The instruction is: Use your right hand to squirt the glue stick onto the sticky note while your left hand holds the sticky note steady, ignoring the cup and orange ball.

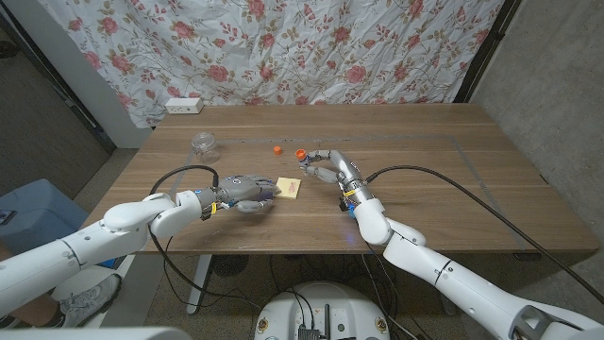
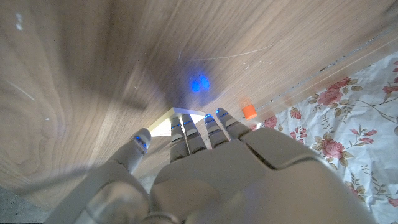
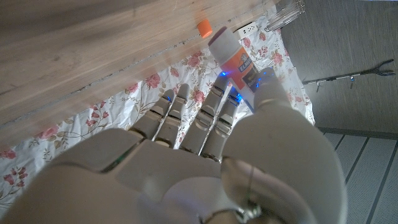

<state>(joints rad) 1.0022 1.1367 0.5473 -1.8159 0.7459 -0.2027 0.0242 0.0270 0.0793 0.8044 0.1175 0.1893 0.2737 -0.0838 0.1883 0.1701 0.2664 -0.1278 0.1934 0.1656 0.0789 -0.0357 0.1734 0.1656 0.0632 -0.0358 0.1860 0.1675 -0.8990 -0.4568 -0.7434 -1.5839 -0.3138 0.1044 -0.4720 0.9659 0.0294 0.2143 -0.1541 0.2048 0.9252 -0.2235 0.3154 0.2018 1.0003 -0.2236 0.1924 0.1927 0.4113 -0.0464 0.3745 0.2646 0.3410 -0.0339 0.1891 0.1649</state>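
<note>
While the wooden table (image 1: 425, 179) carries the work, a rose-printed cloth (image 1: 330, 47) hangs behind it, with a white power strip (image 1: 183, 106) at its foot on the far left edge of the table.

Seen from the head view, the left hand (image 1: 243, 193) reaches in with its fingers stretched out together, and the fingertips (image 2: 186, 122) press down on the near edge of the yellow sticky note (image 1: 290, 187); it grips nothing, it only pins the paper. The left wrist view shows the same: a pale corner of the note peeks out beyond the fingertips, with blue light glinting on the wood just past it.

Just beside the note, on its right, the right hand (image 1: 326, 168) is curled around the glue bottle (image 3: 235, 62) (white body, orange label), thumb on one side and fingers on the other. The bottle's orange tip (image 1: 299, 155) is held in the air beyond the far edge of the note; it does not touch the paper.

Beyond the hands, a small orange ball (image 1: 276, 148) lies on the wood near the tip. Farther left stands a clear cup (image 1: 205, 144), upright, with no visible contents.
</note>
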